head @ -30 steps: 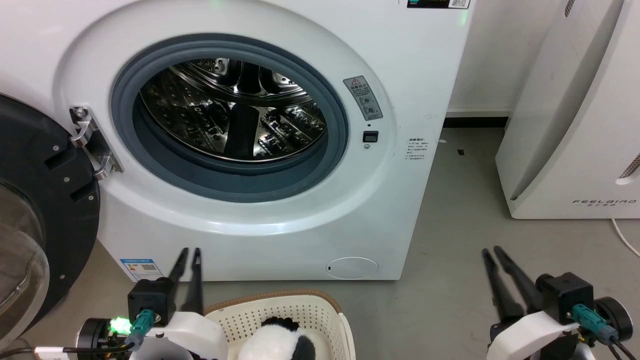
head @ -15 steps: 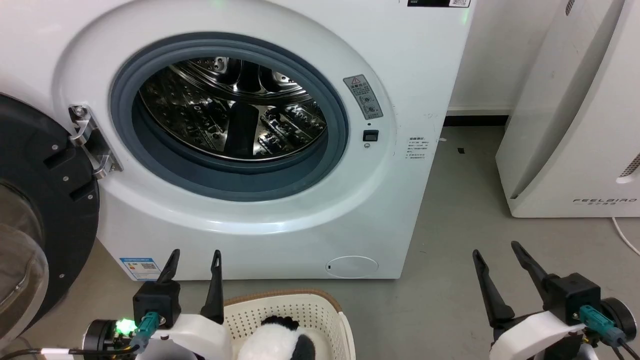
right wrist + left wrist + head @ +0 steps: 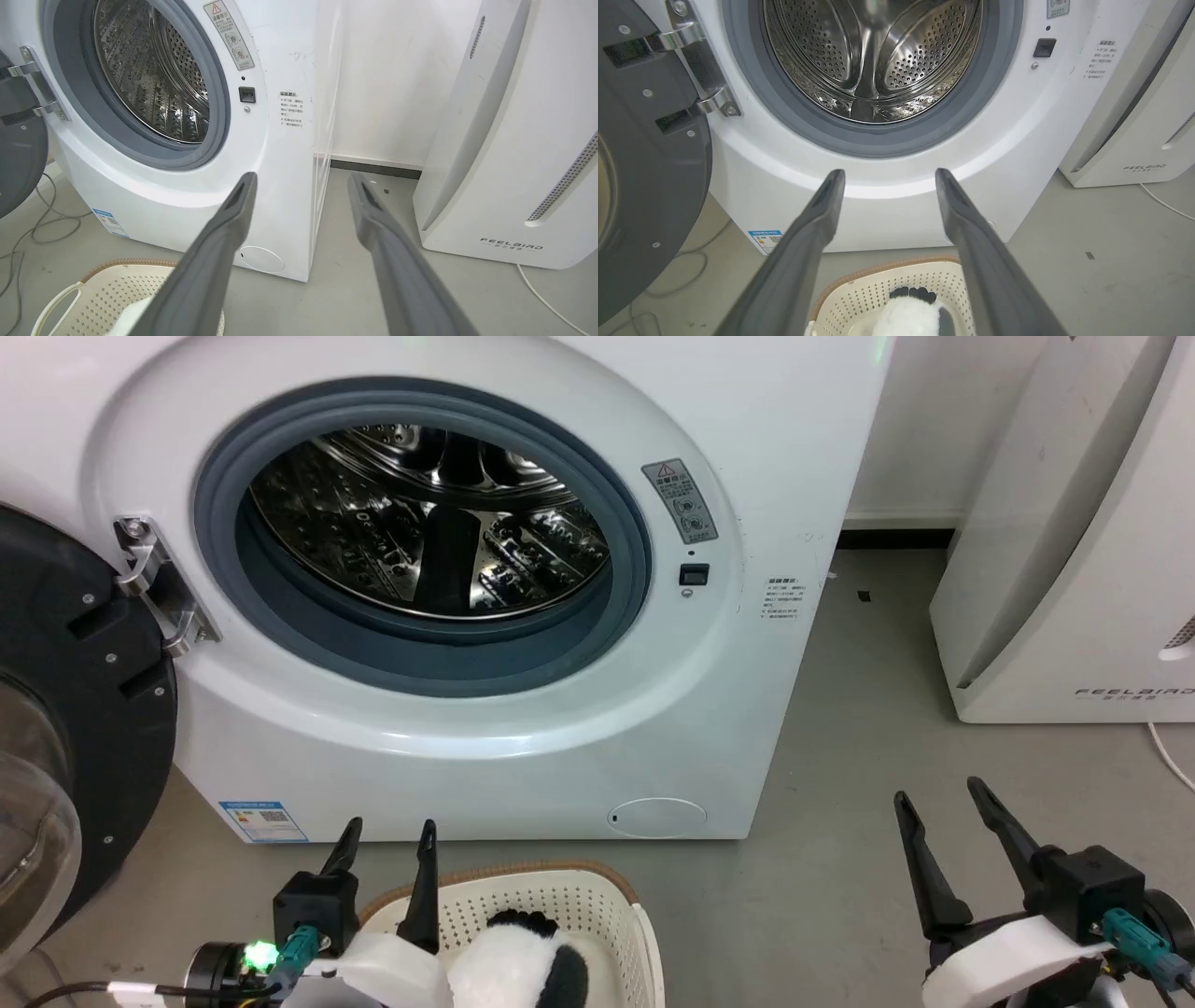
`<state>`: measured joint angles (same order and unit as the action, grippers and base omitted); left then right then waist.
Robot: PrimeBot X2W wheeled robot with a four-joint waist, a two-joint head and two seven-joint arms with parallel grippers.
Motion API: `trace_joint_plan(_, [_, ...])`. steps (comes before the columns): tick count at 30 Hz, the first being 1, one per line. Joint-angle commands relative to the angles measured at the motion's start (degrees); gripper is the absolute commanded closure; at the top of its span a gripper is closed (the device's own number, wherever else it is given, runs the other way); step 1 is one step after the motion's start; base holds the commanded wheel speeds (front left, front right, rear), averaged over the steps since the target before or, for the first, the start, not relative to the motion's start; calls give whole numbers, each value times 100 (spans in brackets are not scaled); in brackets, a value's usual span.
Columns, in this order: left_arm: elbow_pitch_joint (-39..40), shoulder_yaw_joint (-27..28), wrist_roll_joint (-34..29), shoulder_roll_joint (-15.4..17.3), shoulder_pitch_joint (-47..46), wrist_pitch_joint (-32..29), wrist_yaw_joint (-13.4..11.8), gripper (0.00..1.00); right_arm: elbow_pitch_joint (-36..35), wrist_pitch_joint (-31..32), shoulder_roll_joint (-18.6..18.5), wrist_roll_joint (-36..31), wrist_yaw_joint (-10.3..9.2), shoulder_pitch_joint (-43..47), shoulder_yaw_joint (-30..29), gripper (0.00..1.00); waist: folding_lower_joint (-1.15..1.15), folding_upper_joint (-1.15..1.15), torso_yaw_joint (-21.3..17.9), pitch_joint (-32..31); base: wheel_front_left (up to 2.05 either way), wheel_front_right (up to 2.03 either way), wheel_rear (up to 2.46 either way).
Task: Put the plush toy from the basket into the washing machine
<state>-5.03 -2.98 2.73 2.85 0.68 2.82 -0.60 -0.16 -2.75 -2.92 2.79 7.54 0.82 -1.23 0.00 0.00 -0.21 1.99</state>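
Observation:
The black-and-white plush toy [image 3: 518,971] lies in the cream basket [image 3: 597,915] at the bottom of the head view; the left wrist view shows the toy [image 3: 910,319] and the basket [image 3: 873,289] low between my fingers. The washing machine [image 3: 448,728] stands behind, its steel drum [image 3: 429,523] exposed and its dark door [image 3: 75,709] swung open to the left. My left gripper [image 3: 387,829] is open, empty, just left of the basket's rim. My right gripper [image 3: 938,789] is open above the floor to the right, holding nothing. The right wrist view shows the basket [image 3: 98,289] at the lower left.
A white FEELBIRD appliance [image 3: 1074,551] stands at the right, with a white cable [image 3: 1167,756] on the floor beside it. Grey cables [image 3: 32,233] lie on the floor under the open door. Bare grey floor [image 3: 840,728] runs between the washer and the appliance.
Both grippers went from shut to open. The head camera tilted down a little, so the washer sits higher in the picture and more of the basket shows.

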Motion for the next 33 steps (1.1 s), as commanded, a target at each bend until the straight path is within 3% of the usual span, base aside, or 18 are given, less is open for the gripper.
trace_joint_plan(1, [-118, -51, 48, 1, -139, 70, -20, 0, -55, -82, 1, 43, -1, -70, -10, 0, 0, 0, -8, 46, 0, 0, 0])
trace_joint_plan(33, [-2323, -472, 426, 56, -942, 441, 175, 0, -246, -452, 2, 12, -3, -288, 89, 0, 0, 0, -165, 781, 0, 0, 0])
